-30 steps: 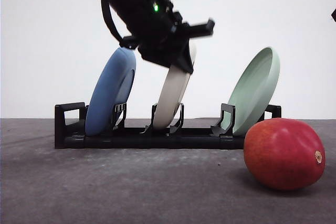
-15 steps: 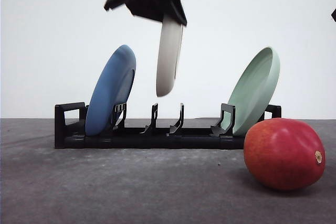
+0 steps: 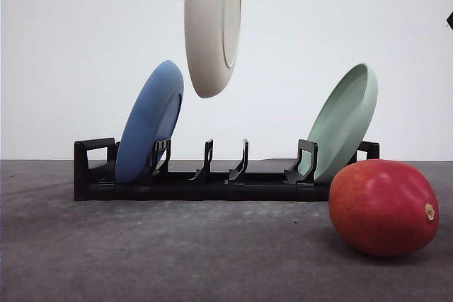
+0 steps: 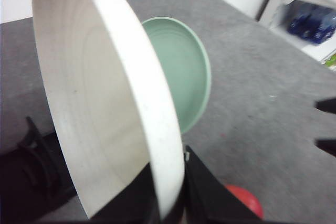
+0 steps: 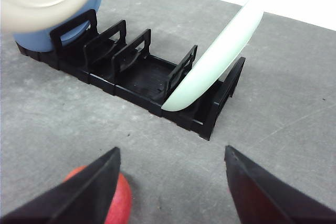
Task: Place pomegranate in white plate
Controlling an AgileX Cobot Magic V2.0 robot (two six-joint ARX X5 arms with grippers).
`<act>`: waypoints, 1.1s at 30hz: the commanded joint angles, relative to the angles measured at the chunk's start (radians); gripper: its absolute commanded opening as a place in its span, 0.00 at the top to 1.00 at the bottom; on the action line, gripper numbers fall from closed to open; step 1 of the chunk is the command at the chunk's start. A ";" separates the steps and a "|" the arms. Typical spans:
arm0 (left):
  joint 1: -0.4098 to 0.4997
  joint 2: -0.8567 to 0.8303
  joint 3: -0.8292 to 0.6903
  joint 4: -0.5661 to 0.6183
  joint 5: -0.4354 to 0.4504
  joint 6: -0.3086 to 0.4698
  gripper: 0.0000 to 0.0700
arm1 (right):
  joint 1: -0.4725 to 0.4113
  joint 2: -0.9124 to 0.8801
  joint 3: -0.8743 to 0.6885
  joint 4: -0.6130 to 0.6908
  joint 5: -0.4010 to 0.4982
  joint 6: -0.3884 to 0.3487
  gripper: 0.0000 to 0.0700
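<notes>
The white plate hangs on edge in the air above the middle slots of the black rack. In the left wrist view my left gripper is shut on the white plate's lower rim. The red pomegranate lies on the grey table in front of the rack's right end, and a slice of the pomegranate shows past the left fingers. My right gripper stands open above the table, the pomegranate partly behind one finger.
A blue plate leans in the rack's left slot and a pale green plate in its right slot. Both also show from the right wrist, blue plate and green plate. Grey table spreads in front of the rack.
The white plate has risen out of the rack's middle slot and turned, carried upward by the left gripper, which has left the top of the front view. The pomegranate has not moved.
</notes>
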 commanded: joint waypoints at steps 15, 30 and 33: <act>-0.128 -0.304 -0.254 -0.222 -0.044 0.330 0.98 | 0.005 0.002 0.017 -0.006 0.000 0.009 0.43; -0.297 -0.011 -0.254 -0.277 -0.343 0.709 0.98 | 0.005 0.002 0.017 -0.006 0.000 0.009 0.43; -0.314 0.075 -0.254 -0.250 -0.392 0.734 0.98 | 0.005 0.002 0.017 -0.006 0.000 0.009 0.43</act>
